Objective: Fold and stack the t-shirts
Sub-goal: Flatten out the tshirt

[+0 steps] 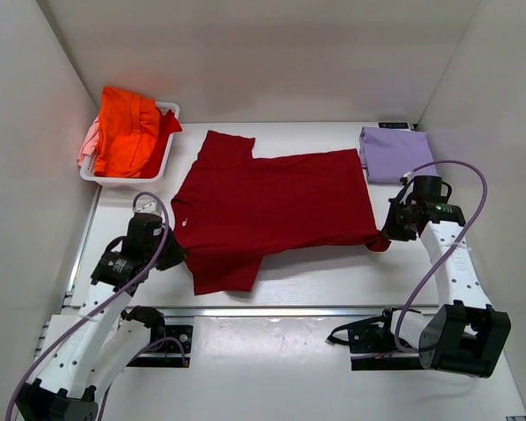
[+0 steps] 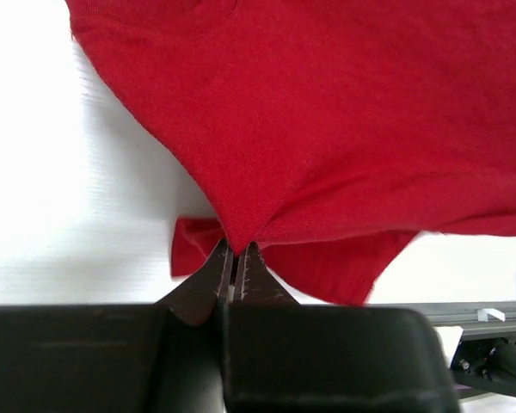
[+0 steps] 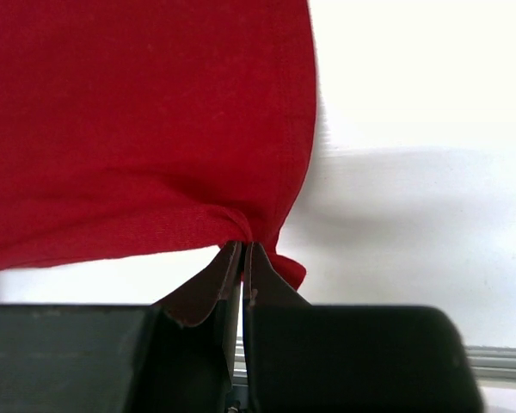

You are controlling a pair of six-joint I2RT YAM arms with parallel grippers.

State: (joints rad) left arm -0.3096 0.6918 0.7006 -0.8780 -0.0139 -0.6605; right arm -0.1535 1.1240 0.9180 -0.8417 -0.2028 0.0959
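A large dark red t-shirt (image 1: 276,206) lies spread across the middle of the table. My left gripper (image 1: 169,248) is shut on its near left shoulder edge, seen in the left wrist view (image 2: 237,247) with the red cloth (image 2: 327,129) bunched at the fingertips. My right gripper (image 1: 387,235) is shut on its near right hem corner; the right wrist view (image 3: 243,245) shows the red cloth (image 3: 138,129) pinched there. A folded lavender t-shirt (image 1: 394,153) lies at the back right. Orange (image 1: 127,130) and pale pink (image 1: 88,140) t-shirts are piled in the basket.
A white slatted plastic basket (image 1: 171,110) stands at the back left corner. White walls close in the table on the left, back and right. A metal rail (image 1: 272,310) runs along the near table edge.
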